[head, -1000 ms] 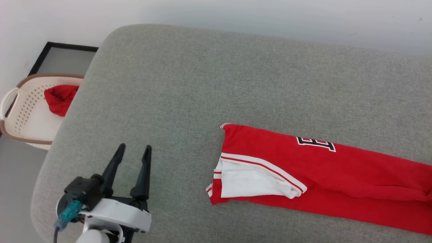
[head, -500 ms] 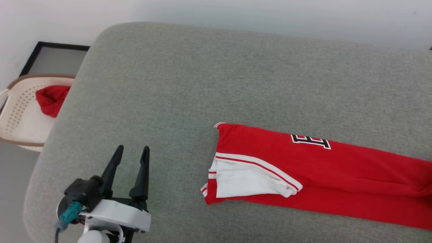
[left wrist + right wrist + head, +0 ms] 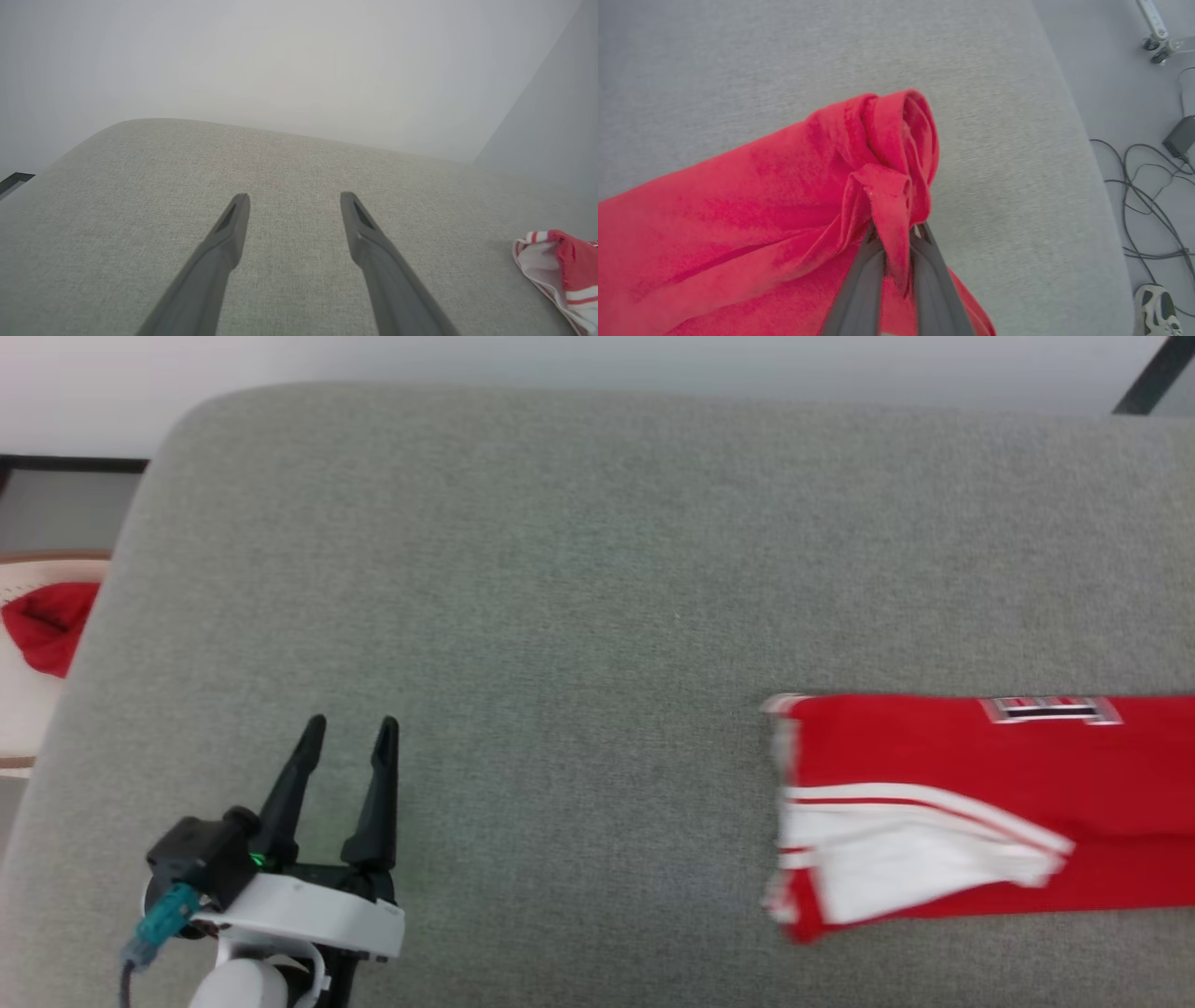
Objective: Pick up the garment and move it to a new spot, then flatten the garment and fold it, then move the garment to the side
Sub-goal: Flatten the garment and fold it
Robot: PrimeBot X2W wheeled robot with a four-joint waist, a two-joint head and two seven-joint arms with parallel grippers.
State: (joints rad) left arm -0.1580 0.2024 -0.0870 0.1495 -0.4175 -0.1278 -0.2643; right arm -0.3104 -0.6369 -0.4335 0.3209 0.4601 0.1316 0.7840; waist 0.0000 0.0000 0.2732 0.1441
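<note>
Far off on the left, beside the rounded corner of the broad grey fabric-covered cushion (image 3: 523, 569), a cream perforated plastic basket (image 3: 19, 709) sits lower down with a plain red cloth lump (image 3: 42, 627) inside it. Over the cushion's near left part the left tool (image 3: 351, 725) hangs on its white wrist, its two long dark fingers spread well apart with bare grey fabric between them. Its own camera shows the same gap (image 3: 294, 198) and nothing between the fingers. The tool stands well apart from the garment, a red sports jersey with white short sleeves (image 3: 980, 775). The jersey lies on the right part of the cushion as a long folded band running off the right edge of the head view, somewhat blurred there. Its left end shows a white sleeve with red-and-white striped trim lying on top. A black, white-outlined letter sits along the far edge. From the left wrist view that striped sleeve end (image 3: 556, 261) peeks in at the lower right. At the jersey's other end, the right wrist view shows the right tool (image 3: 900, 235) with its fingers pressed together on a twisted fold of red cloth. The fabric (image 3: 761, 210) is bunched up above the fingertips. Beyond the cushion's right edge, dark cables (image 3: 1143, 186) trail over the pale floor, with a light-coloured shoe (image 3: 1157, 310) nearby.
</note>
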